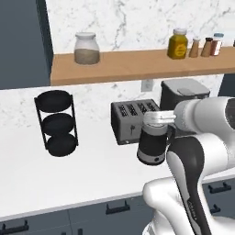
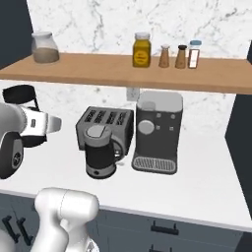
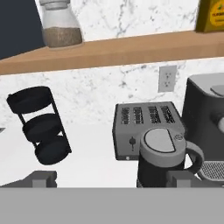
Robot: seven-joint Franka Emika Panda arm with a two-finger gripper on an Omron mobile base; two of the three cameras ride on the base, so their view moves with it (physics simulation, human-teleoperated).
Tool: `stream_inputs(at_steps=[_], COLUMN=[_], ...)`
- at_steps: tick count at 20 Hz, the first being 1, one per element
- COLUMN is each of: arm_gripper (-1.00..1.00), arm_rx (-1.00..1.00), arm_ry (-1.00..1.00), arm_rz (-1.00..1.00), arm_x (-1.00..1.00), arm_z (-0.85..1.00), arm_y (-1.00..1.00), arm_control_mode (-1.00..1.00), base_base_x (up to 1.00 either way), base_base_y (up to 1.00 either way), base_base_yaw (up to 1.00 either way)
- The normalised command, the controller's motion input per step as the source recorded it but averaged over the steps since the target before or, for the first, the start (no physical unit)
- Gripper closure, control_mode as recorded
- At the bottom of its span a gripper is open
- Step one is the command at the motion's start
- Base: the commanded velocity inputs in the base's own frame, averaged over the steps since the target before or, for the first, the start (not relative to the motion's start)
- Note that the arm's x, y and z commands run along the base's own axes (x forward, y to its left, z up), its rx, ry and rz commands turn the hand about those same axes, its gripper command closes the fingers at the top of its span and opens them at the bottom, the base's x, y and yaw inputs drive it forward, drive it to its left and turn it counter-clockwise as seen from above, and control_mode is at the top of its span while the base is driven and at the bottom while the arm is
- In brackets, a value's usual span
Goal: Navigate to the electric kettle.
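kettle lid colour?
Pale grey lid on the black electric kettle, silver ring at its base. Clearest in the hand view.

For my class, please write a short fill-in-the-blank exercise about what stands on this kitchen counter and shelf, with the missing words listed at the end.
1. The electric kettle stands directly in front of the silver ____.
2. The toaster has ____ slots in its top.
3. The black tiered rack has ____ round levels.
4. The glass jar and the yellow jar stand on the wooden ____.

Missing words: toaster; four; three; shelf
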Motion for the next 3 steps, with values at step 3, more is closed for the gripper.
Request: stream_inputs(at_steps=[3], arm_gripper=[-1.0], arm_rx=[0.0], arm_ry=[0.0], arm_rz=[0.0], arm_x=[0.0], arm_z=[0.0], arm_y=[0.0], arm_control_mode=[1.0], base_base_x=[0.2], base_base_y=[-0.88], base_base_yaw=[0.0])
